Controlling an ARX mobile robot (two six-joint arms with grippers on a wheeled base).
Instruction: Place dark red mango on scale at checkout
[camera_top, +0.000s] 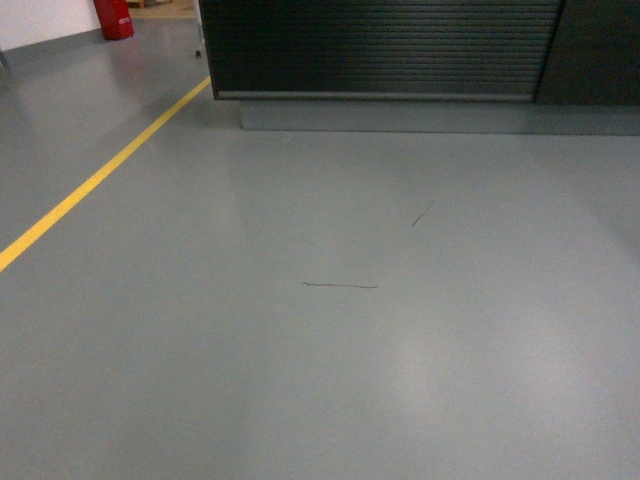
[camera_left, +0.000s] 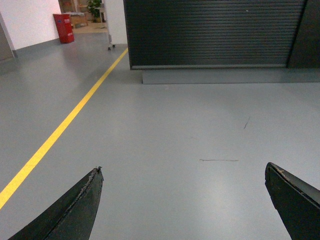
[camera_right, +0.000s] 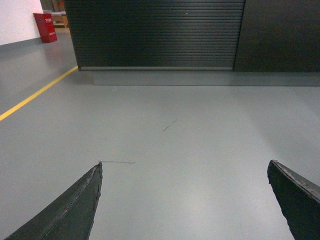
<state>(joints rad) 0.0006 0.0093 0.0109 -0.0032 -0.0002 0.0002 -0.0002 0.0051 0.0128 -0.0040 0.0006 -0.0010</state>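
The checkout (camera_top: 380, 45) is seen ahead across a bare stretch of grey floor (camera_top: 330, 350), only its dark, horizontally ribbed front panel and grey base plinth (camera_top: 420, 115) being caught by the head camera; its countertop is cut off above the frame, so neither the scale nor the dark red mango can be found in any of the three views. The task is judged to be at an early stage: nothing is held, the fruit has yet to be located and picked up, and the counter has yet to be reached. The left gripper (camera_left: 184, 200) is shown with its two dark fingers spread wide apart and nothing between them but floor, and the right gripper (camera_right: 185, 200) is held equally wide and empty. By count, one checkout front is visible, with a plainer dark panel (camera_top: 595, 50) adjoining it on the right; one yellow floor line (camera_top: 100, 180) is seen running diagonally toward the counter's left corner; one red container (camera_top: 113, 18) is seen standing far back at the left by a white wall; two thin dark scuff marks (camera_top: 340, 285) are seen on the floor; two grippers are counted, each with two fingers; mangoes and scales in view are counted at none.
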